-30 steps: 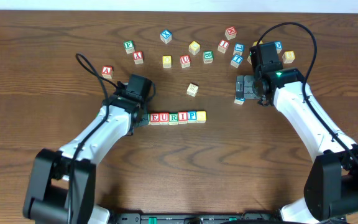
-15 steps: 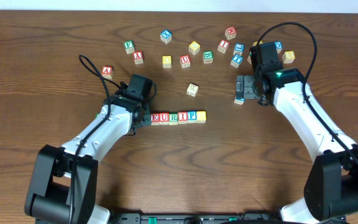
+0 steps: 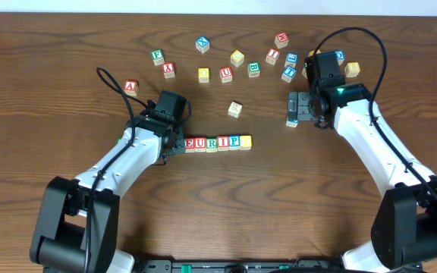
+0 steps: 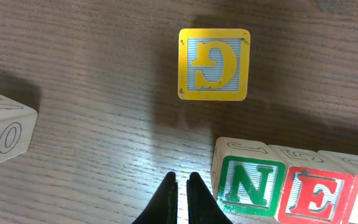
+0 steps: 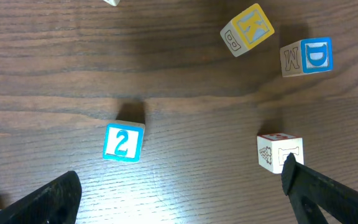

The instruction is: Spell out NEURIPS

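Observation:
A row of cubes [image 3: 217, 142] lies mid-table, showing E, U, R, I, P and a yellow-faced cube [image 3: 246, 141] at its right end. My left gripper [image 3: 177, 145] sits at the row's left end and covers most of the N cube there. In the left wrist view the left gripper [image 4: 179, 180] is shut and empty, just left of the green N cube [image 4: 252, 185], with the red E cube [image 4: 316, 196] beside it. My right gripper [image 3: 293, 107] hovers open at the right; in its wrist view the right gripper [image 5: 179, 193] holds nothing.
Loose cubes are scattered along the back, among them an A cube [image 3: 130, 86] and an X cube [image 3: 202, 43]. A yellow G cube [image 4: 214, 64] lies behind the row. A blue 2 cube [image 5: 123, 142], K cube [image 5: 247, 28], D cube [image 5: 307, 56] and a pale cube [image 5: 278, 151] lie under the right gripper.
The left arm has shifted slightly at the row's left end. The right arm and the cubes have not moved.

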